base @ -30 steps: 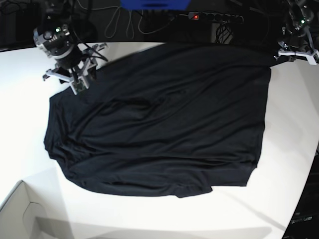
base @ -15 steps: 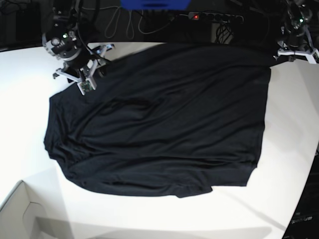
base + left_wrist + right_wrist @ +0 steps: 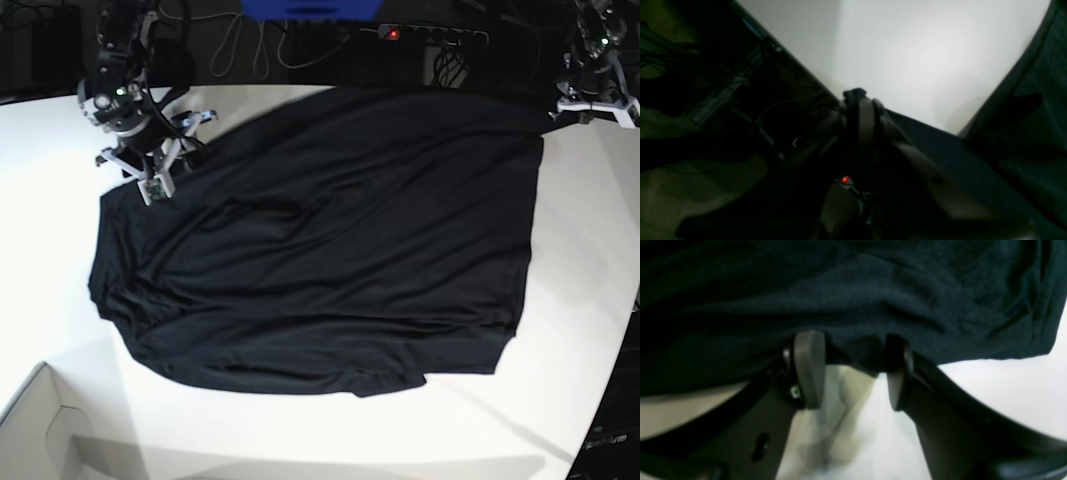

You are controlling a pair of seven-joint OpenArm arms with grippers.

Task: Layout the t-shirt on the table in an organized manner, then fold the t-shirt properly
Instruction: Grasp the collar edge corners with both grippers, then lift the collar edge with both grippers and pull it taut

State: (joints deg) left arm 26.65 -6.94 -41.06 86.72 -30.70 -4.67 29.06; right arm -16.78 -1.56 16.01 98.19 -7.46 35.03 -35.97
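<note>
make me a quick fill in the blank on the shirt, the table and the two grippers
1. The t-shirt spread on the table is ____ in colour.
2. The right gripper has its fingers ____, at the shirt's edge.
3. The left gripper has its fingers ____.
4. The power strip behind the table shows a small ____ light.

Missing words: black; open; shut; red
</note>
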